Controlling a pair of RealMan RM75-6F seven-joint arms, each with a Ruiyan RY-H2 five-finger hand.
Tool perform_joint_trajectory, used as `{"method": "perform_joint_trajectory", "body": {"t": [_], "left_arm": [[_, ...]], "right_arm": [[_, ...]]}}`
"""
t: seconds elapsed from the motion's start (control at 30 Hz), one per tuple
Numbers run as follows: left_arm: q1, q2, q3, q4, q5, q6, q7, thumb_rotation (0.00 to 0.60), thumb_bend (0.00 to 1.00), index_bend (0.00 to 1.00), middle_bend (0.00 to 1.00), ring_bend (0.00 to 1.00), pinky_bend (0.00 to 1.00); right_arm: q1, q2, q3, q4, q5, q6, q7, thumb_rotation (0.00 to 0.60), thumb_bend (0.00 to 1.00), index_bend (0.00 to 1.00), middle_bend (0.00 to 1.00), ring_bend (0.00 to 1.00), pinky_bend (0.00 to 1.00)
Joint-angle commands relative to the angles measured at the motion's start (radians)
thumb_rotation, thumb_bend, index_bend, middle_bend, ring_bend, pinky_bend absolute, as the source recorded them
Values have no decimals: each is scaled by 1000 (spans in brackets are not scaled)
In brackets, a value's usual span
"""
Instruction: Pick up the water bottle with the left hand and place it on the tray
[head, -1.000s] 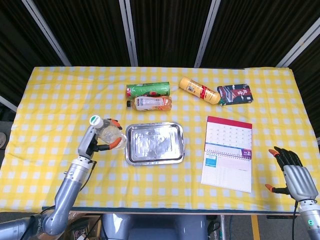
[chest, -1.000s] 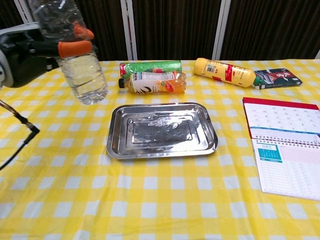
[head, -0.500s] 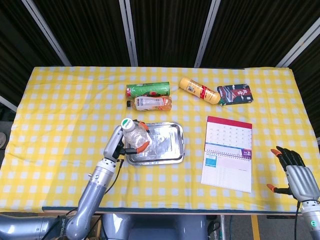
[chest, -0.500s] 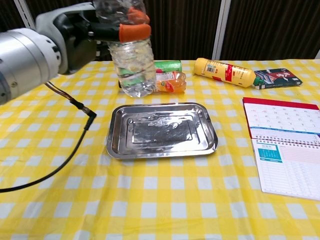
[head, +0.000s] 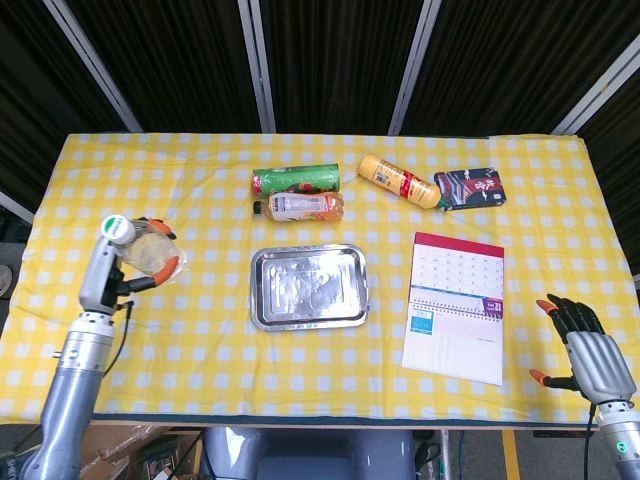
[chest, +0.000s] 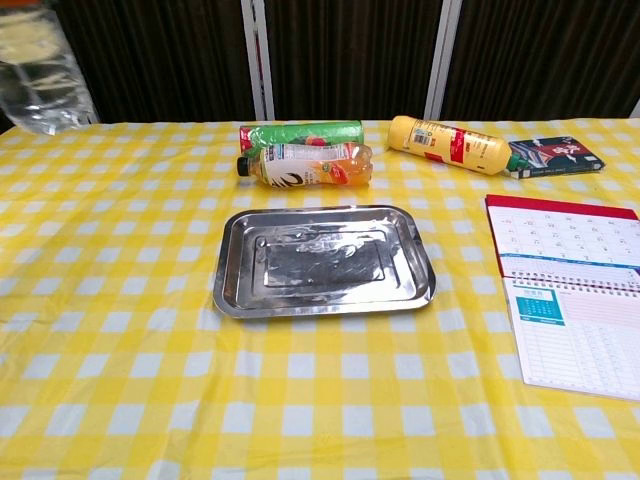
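Note:
A clear water bottle (head: 148, 252) with a white cap is held in the air by my left hand (head: 112, 272), well to the left of the tray, over the table's left side. The fingers wrap the bottle's body, and the bottle tilts slightly. In the chest view only the bottle's lower part (chest: 42, 72) shows at the top left corner, and the hand is out of frame. The silver metal tray (head: 308, 290) (chest: 320, 262) lies empty at the table's middle. My right hand (head: 590, 350) rests at the front right edge, fingers apart, holding nothing.
Behind the tray lie an orange drink bottle (head: 298, 206) and a green can (head: 296, 180), both on their sides. A yellow bottle (head: 398, 181) and a dark packet (head: 470, 188) lie at the back right. A calendar pad (head: 456, 305) lies right of the tray.
My left hand has carried the water bottle leftward, from over the tray's left edge to well clear of the tray. The right hand has barely moved.

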Motion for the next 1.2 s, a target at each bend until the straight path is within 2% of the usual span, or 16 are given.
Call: {"method": "perform_joint_trajectory", "body": {"t": [0.03, 0.23, 0.37, 0.63, 0.77, 0.87, 1.0, 1.2], "left_arm": [[75, 91, -6, 45, 40, -45, -145, 600, 514, 772, 774, 217, 84], [46, 57, 14, 95, 60, -92, -179, 600, 514, 772, 775, 217, 84], [-7, -28, 31, 113, 50, -110, -148, 600, 514, 772, 775, 217, 84], [-177, -282, 46, 120, -34, -140, 13, 600, 515, 773, 775, 217, 84], [-263, -402, 41, 118, -87, -108, 141, 600, 515, 773, 775, 217, 84], [-300, -459, 42, 111, -124, -65, 231, 600, 515, 773, 775, 217, 84], [-290, -454, 40, 77, -137, -6, 281, 600, 515, 773, 775, 217, 84], [-190, -300, 29, 11, -115, 42, 247, 600, 515, 773, 775, 217, 84]], "right_arm": [[2, -2, -1, -1, -1, -3, -4, 600, 157, 128, 73, 1, 0], [6, -7, -1, -3, 0, -10, -11, 600, 158, 128, 74, 1, 0], [8, -7, 1, 2, 7, -14, -8, 600, 158, 128, 73, 1, 0], [6, -3, 2, 8, 4, -8, 6, 600, 158, 128, 73, 1, 0], [5, -1, 2, 11, 3, -7, 13, 600, 159, 128, 73, 1, 0], [3, 2, 0, 12, -2, -2, 20, 600, 158, 128, 73, 1, 0], [0, 8, -1, 10, -7, 5, 28, 600, 158, 128, 73, 1, 0], [-1, 6, -5, 6, -14, 5, 21, 600, 157, 128, 73, 1, 0]]}}
